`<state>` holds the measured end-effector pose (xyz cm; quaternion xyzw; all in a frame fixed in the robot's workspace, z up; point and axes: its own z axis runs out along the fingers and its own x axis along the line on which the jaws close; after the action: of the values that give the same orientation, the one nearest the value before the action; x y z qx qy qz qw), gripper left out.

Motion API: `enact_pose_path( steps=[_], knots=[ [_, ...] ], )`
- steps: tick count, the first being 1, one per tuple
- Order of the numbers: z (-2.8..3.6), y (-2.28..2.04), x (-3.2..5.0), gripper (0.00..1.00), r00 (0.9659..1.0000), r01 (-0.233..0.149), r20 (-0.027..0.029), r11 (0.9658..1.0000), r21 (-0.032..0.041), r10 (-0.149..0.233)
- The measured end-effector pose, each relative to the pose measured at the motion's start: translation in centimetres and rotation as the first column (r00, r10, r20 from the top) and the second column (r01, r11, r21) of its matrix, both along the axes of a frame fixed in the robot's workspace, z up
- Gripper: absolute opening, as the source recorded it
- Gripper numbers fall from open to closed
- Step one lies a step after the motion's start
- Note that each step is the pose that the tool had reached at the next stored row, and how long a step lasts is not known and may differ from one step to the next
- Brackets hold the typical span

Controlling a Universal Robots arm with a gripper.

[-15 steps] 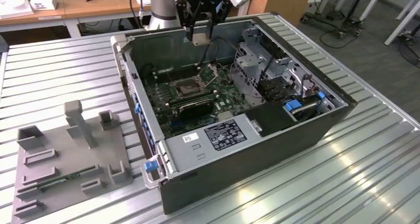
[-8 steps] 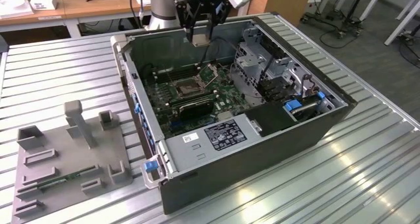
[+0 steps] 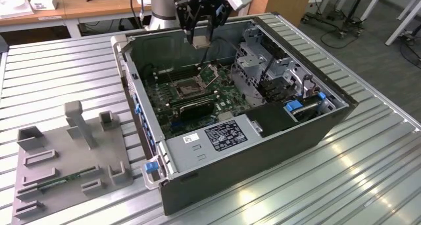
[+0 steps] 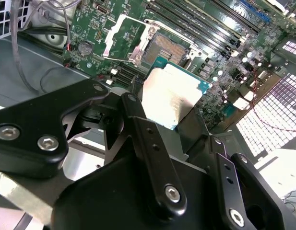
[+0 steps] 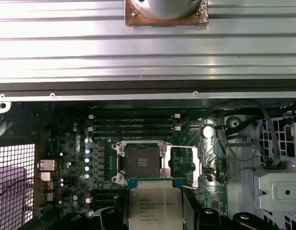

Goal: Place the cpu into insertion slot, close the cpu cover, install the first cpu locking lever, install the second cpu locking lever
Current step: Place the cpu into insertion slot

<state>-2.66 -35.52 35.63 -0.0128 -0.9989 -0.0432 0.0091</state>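
Above the open computer case (image 3: 263,151), the gripper (image 3: 199,43) hangs well clear of the green circuit board (image 5: 71,158). Its fingers (image 4: 133,115) are closed part-way, pinched on opposite edges of the chip (image 4: 172,93), which sits flat between them with its silvery top facing the second wrist view. In the first wrist view the chip (image 5: 154,208) lies just beside the socket (image 5: 140,163), apart from it and not seated.

The socket is bare, its dark centre showing inside the silver rim, next to the long memory slots (image 5: 133,122). The cover (image 5: 181,165) is swung open to one side of the socket on its hinge, so nothing lies over the opening (in the exterior view the cover (image 3: 212,74) appears to stand up from the board).

I judge the step in hand to be the first one, placing the chip: it is gripped and carried near its seat, but not yet lowered. Seating it calls for squaring its edges to the socket rim, centring it over the dark middle, and keeping it level on the way down. A tilted or offset landing could catch a corner on the rim or on the open cover. Whether the chip's orientation marks match the socket, I cannot tell.
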Motion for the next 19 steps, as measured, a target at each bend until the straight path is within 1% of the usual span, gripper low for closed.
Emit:
enact_pose_path(
  steps=[5,16,19],
  knots=[
    [-0.3,0.0,0.0,0.54,1.0,0.0,0.0,1.0,0.0,0.0],
    [-0.41,0.0,0.0,0.54,1.0,0.0,0.0,1.0,0.0,0.0],
    [-0.62,0.0,0.0,0.54,1.0,0.0,0.0001,1.0,0.0001,0.0]
  ],
)
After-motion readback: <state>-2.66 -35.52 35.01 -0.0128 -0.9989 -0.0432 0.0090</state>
